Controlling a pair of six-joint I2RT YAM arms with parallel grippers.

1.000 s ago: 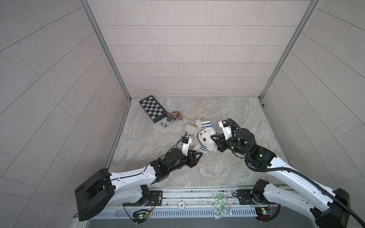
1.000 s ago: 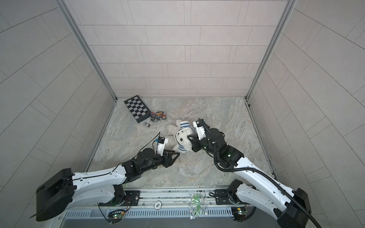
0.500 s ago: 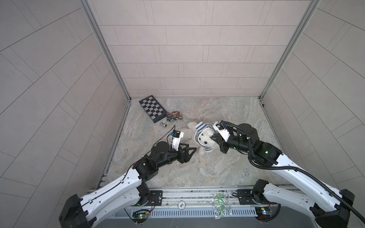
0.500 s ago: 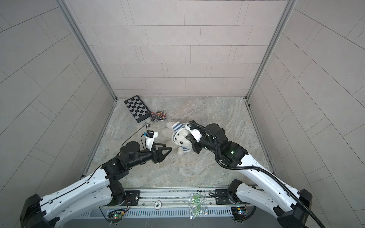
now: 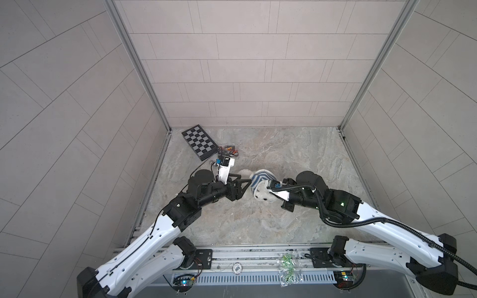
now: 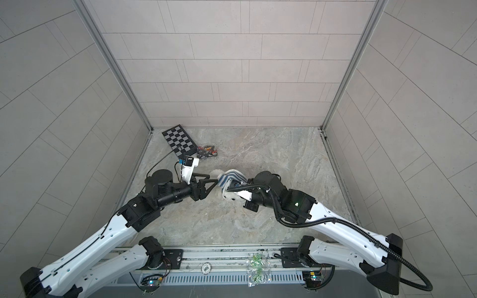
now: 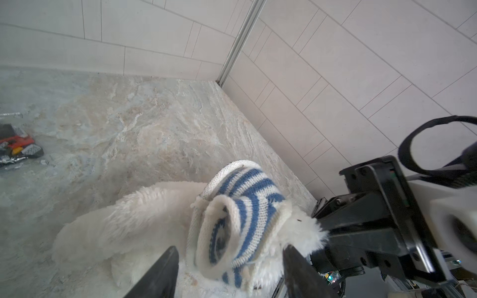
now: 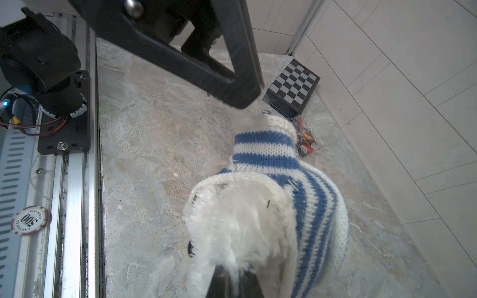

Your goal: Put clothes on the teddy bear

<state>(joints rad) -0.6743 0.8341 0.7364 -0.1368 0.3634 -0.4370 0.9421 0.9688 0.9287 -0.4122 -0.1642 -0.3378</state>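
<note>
The teddy bear is at the table's middle, fluffy and white, with a blue-and-white striped shirt bunched round its upper body. My right gripper is shut on the white fur of the bear near its head; the shirt sits just past it. My left gripper is open at the bear's left side. A rolled sleeve of the shirt lies between its fingers. The bear's body stretches away behind it.
A small chessboard lies at the back left by the wall, with a bag of small coloured pieces beside it. A poker chip and a bag of green bits rest on the front rail. Tiled walls enclose three sides.
My left arm has moved a little up and left to the bear's shirt. My right gripper has kept its hold and shifted the bear slightly.
</note>
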